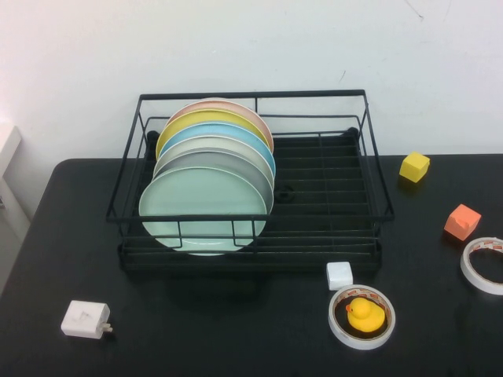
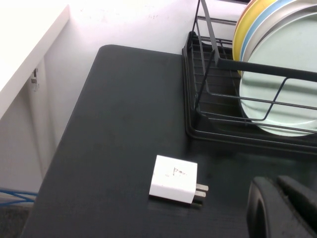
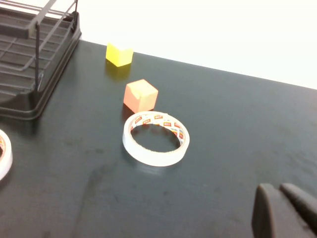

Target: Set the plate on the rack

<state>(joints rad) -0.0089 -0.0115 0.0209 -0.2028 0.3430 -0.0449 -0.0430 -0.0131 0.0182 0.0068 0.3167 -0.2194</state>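
Observation:
The pale mint-green plate (image 1: pixel 203 208) stands upright in the black wire rack (image 1: pixel 251 96), at the front of a row of plates. It also shows in the left wrist view (image 2: pixel 282 74), behind the rack's rails (image 2: pixel 198 99). Neither arm shows in the high view. My left gripper (image 2: pixel 273 182) is shut and empty, back from the rack, nearer the table's front edge. My right gripper (image 3: pixel 277 188) is shut and empty, over the table's right side, away from the rack (image 3: pixel 29 94).
Grey-white, light blue, yellow and pink plates (image 1: pixel 220 126) stand behind the mint one. A white charger (image 1: pixel 85 319) (image 2: pixel 174 179) lies front left. A tape roll holding a yellow duck (image 1: pixel 361 318), a white cube (image 1: pixel 339 275), a yellow cube (image 1: pixel 414 166), an orange cube (image 3: pixel 140 95) and another tape roll (image 3: pixel 156 138) lie on the right.

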